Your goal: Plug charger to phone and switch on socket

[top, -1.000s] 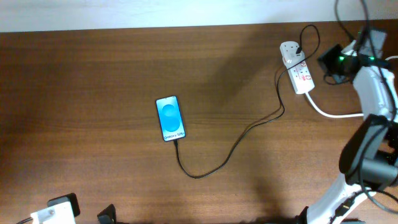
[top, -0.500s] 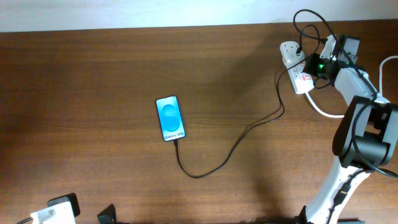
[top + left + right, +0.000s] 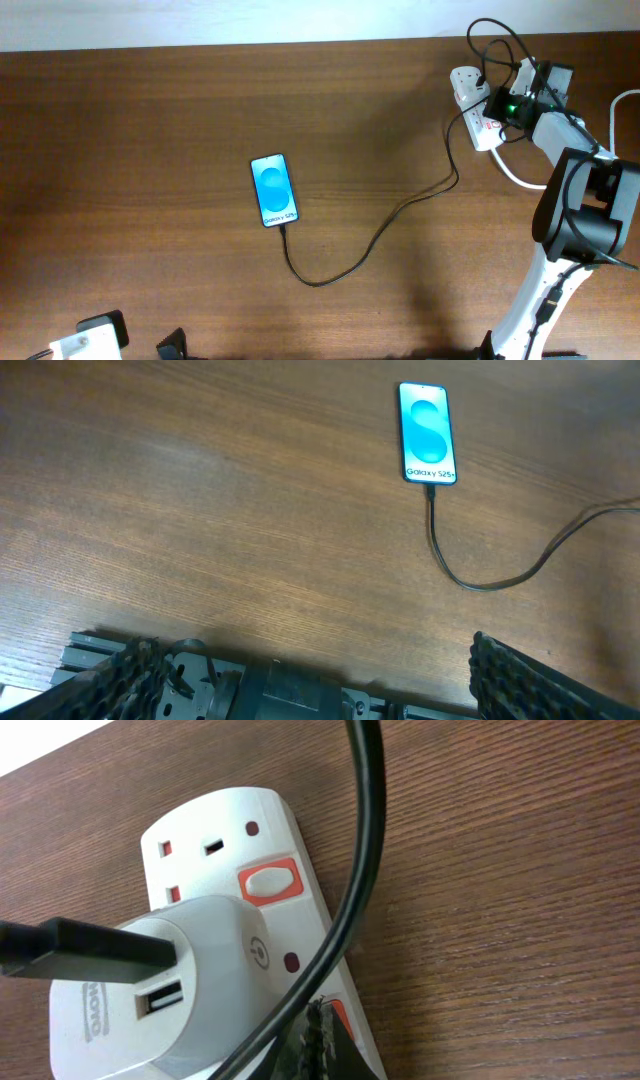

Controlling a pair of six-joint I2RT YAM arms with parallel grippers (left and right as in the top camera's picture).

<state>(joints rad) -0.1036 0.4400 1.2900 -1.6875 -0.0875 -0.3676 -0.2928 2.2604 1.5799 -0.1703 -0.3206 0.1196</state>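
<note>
Since the charger (image 3: 432, 520) already sits in the phone (image 3: 428, 432), the right claw (image 3: 320, 1045), seemingly pressed together at lower centre, need only push the socket (image 3: 215, 820) by its red switch (image 3: 343, 1013) beneath.

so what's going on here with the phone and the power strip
The charger cable is already plugged into the phone, whose screen is lit. The right hand is down on the white power strip, its fingertip right by a red switch next to the plugged-in adapter. The left hand sits open at the near edge, holding nothing.
</note>
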